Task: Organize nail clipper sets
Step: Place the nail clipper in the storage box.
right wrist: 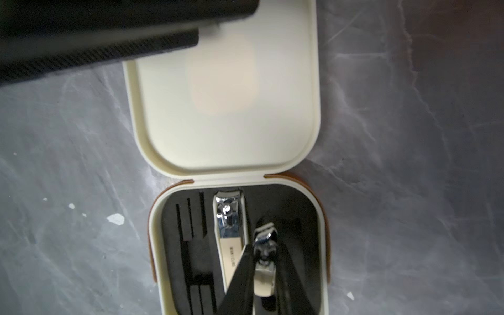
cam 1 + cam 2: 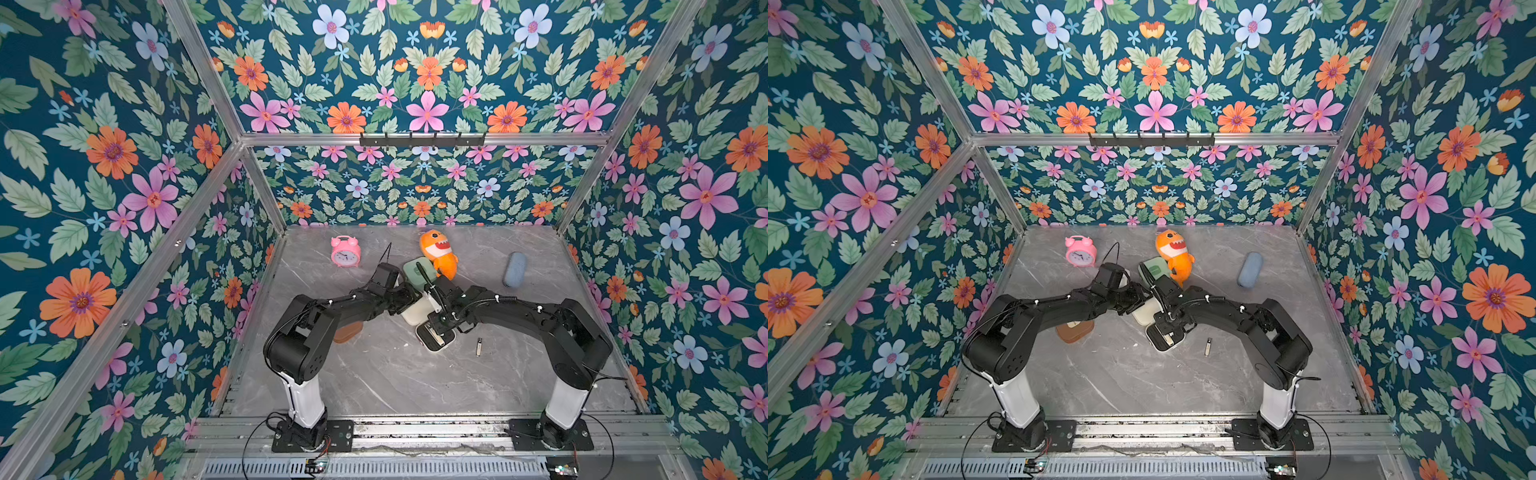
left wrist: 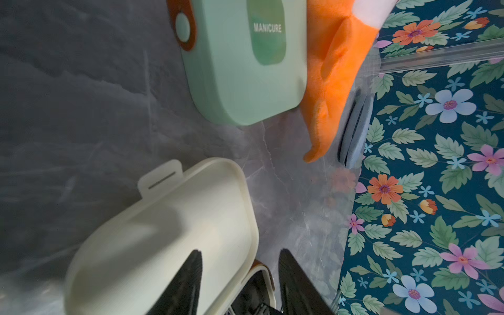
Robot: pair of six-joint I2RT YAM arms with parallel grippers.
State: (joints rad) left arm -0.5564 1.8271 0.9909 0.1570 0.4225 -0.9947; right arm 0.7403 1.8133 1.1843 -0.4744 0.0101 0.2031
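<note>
Cases: three. The brown case (image 2: 347, 332) lies shut, half hidden under the left arm. The cream case (image 1: 155, 218) is open at mid-table. The mint green case (image 3: 231, 68) is shut behind it, against the orange plush shark (image 2: 438, 253).
Clippers: three. The large clipper (image 1: 230, 226) sits in the black insert (image 1: 300, 212) of the cream case. The small clipper (image 1: 264, 261) is held just over the insert beside it. The loose clipper (image 2: 479, 347) lies on the table (image 2: 395, 382), near the cream case on the right arm's side.
Other things: one pink alarm clock (image 2: 345, 251) and one blue-grey pouch (image 2: 514, 270), both toward the back wall.
Left gripper (image 3: 240, 253): jaws partly apart, straddling the edge of the cream lid (image 1: 226, 95). One finger lies over the lid's inner face and the other stands clear outside the rim.
Right gripper (image 1: 263, 245): nearly closed, pinching the small clipper by its sides.
</note>
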